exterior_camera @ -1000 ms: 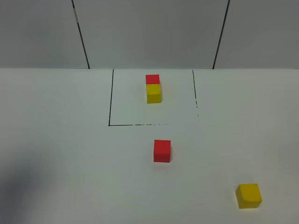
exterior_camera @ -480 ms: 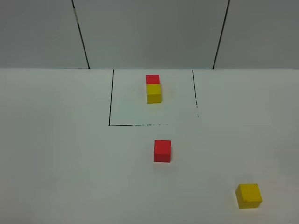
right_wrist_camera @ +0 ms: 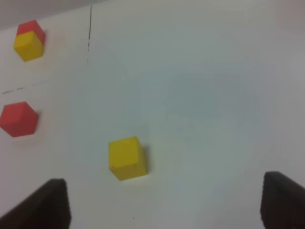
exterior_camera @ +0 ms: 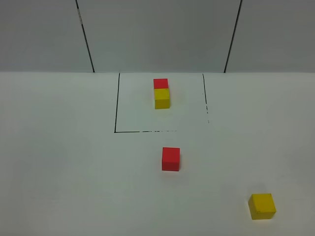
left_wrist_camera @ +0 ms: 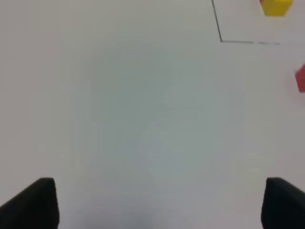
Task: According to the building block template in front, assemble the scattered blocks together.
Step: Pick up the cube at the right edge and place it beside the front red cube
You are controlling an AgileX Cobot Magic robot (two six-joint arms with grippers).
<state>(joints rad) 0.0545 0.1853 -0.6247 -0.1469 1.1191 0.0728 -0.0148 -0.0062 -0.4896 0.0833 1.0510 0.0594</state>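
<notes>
Progress on the assembly looks to be nil so far: judged from how things lie, neither loose block has been picked up or joined. Nearest the robot, neither arm shows in the high view. The left gripper (left_wrist_camera: 157,205) hangs over bare table (exterior_camera: 59,162) with its fingers spread wide and nothing between them. The right gripper (right_wrist_camera: 164,202) is likewise apart and empty, with the yellow cube (exterior_camera: 262,206) lying on the table ahead of it, outside the jaws. That yellow cube sits alone at the near right of the table. Farther in, near the middle, the red cube (exterior_camera: 171,159) rests well apart from it, just short of the near line of the black outline (exterior_camera: 117,103). Beyond that line, inside the outline and toward its far edge, stands the building block template (exterior_camera: 162,93): a yellow cube touching a red one, the red apparently on the far side. The whole job is therefore left: bring the loose red and yellow cubes together, touching, arranged as the template has them. Behind the table a grey panelled wall (exterior_camera: 157,34) closes the scene. No brand, label or writing can be read on the cubes, the table or the wall.
</notes>
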